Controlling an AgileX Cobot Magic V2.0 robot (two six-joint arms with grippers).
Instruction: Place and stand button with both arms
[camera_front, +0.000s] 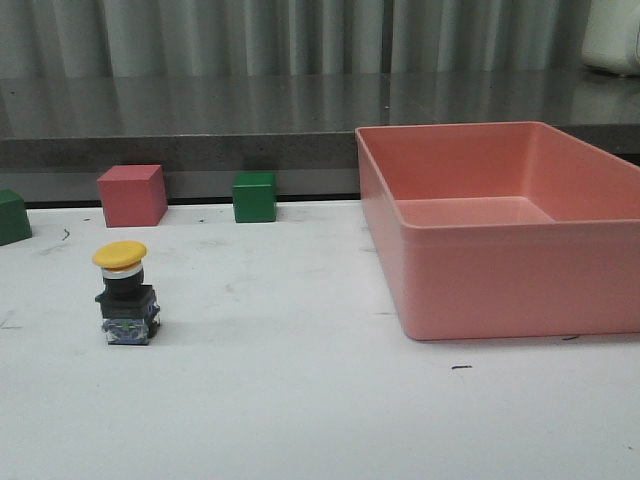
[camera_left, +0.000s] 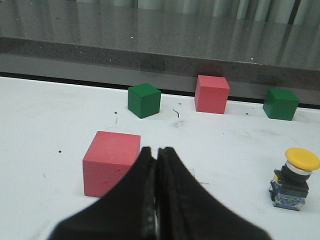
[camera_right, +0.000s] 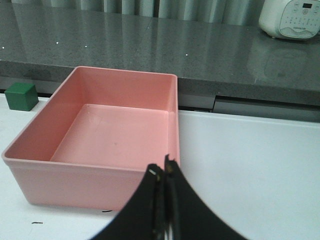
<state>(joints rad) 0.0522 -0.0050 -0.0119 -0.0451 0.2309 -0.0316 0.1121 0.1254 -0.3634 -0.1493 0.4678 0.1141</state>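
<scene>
Button (camera_front: 126, 292) stands upright on the white table (camera_front: 300, 400), yellow cap up, black-grey base down — left side of the table in the front view, nothing touching it. Pink bin (camera_front: 500, 230) sits on the right, well apart from the button. Along the back edge: a pink cube (camera_front: 132, 195), a green cube (camera_front: 254, 197) beside it, another green cube (camera_front: 12, 217) at the far left.

Left gripper (camera_left: 157, 165): fingers pressed together, holding nothing. Another pink cube (camera_left: 111, 162) sits just beyond its tips; the button shows off to one side, apart from the fingers.

Right gripper (camera_right: 164, 175): fingers also pinched together, nothing between them — hovers above the table, well short of the bin. White appliance (camera_right: 292, 19) on the grey counter behind.
</scene>
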